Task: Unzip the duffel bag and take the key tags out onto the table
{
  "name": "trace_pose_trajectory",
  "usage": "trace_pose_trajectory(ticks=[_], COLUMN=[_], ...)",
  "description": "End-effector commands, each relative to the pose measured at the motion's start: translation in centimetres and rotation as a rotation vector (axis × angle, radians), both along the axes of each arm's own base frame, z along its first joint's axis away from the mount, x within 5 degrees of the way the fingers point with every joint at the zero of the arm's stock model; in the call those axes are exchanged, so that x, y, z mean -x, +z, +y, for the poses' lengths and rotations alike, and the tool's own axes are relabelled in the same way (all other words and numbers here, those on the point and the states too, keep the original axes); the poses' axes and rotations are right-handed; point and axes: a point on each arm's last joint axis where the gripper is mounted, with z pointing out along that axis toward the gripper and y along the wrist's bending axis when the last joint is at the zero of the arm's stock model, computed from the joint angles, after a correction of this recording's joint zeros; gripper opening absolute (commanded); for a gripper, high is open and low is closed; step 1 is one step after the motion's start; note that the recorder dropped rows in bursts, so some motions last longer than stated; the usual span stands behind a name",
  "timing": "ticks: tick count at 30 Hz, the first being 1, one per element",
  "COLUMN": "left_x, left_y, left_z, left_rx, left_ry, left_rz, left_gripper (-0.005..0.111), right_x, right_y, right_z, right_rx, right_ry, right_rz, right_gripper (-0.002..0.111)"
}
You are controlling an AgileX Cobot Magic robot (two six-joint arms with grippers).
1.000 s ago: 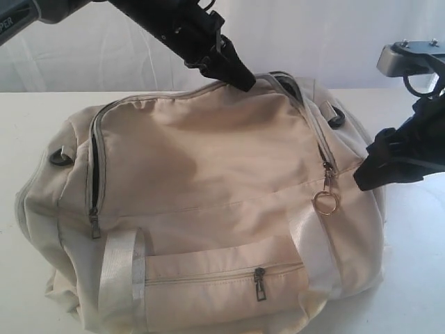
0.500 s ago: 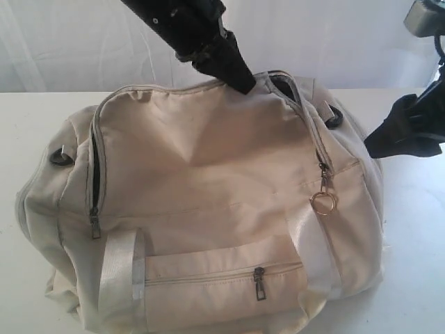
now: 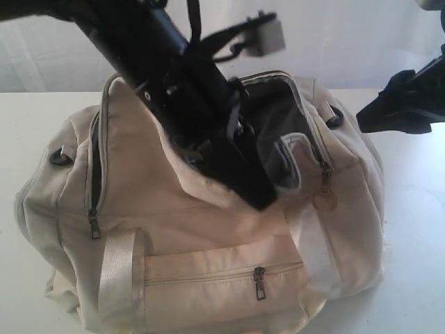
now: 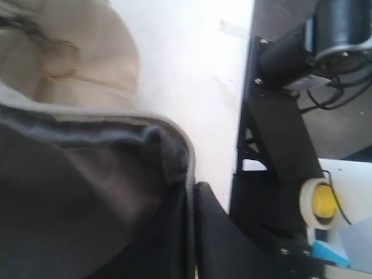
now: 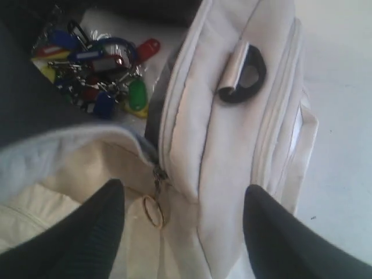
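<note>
The white tabletop (image 3: pixel 417 250) carried nothing new, and the cream duffel bag (image 3: pixel 208 243) sat on it as it had a second earlier. What had changed was the bag's top. Its top flap (image 3: pixel 149 139), which had lain over the opening, already unzipped, was now peeled forward and folded over on itself, baring the dark grey lining (image 3: pixel 268 122).

The left tool (image 3: pixel 263 200) had done that. A second before it was at the back zip line, and now it had swept down across the bag. It was clamped tight, and by the look of it the flap's edge was pinched in it.

The right tool (image 5: pixel 185 229) had drawn back a little and hung just off the bag's end, its jaws spread wide and empty.

Ahead of that open tool, past the zip edge, the key tags (image 5: pixel 96 70) lay in a bright bunch of red, yellow, green and blue inside the opening, near the black D-ring (image 5: pixel 247 75). The zipper's ring pull (image 5: pixel 154 210) dangled almost between the right tool's fingers.

I judged the unzipping done, with the tags exposed and within reach. They were not yet out of the bag.
</note>
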Motion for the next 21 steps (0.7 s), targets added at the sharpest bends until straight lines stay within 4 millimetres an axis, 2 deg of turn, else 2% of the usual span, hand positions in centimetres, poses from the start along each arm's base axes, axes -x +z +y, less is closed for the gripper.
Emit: trace_pose_trajectory(ticks=[1,5,9,14,21], left_x=[3.9,6.0,7.2,7.4,7.1], left_y=[-2.1,-4.4,-5.9,-6.7,-6.9], left_z=[-1.3,-2.7,-3.2,-3.0,-3.1], left_rx=[-0.069,-0.108,-0.136,-0.152,-0.148], left_ry=[-0.096,-0.116,-0.114,-0.109,-0.088], left_rz=[0.197,0.236,0.259,0.274,0.25], left_gripper=[0.0,0.0,0.0,0.0,0.0], right_x=[-0.2,-0.2,-0.2,-0.1,-0.2], right_y=[0.6,0.6,0.6,0.6,0.6], right_z=[0.2,0.2,0.2,0.2,0.2], right_rx=[-0.071,-0.074,-0.074,-0.075,-0.076], right_ry=[-0.024,-0.023,-0.025,-0.022,-0.026], right_rz=[-0.049,-0.05,-0.052,-0.047,-0.05], right_gripper=[0.057,0.057,0.057,0.057,0.057])
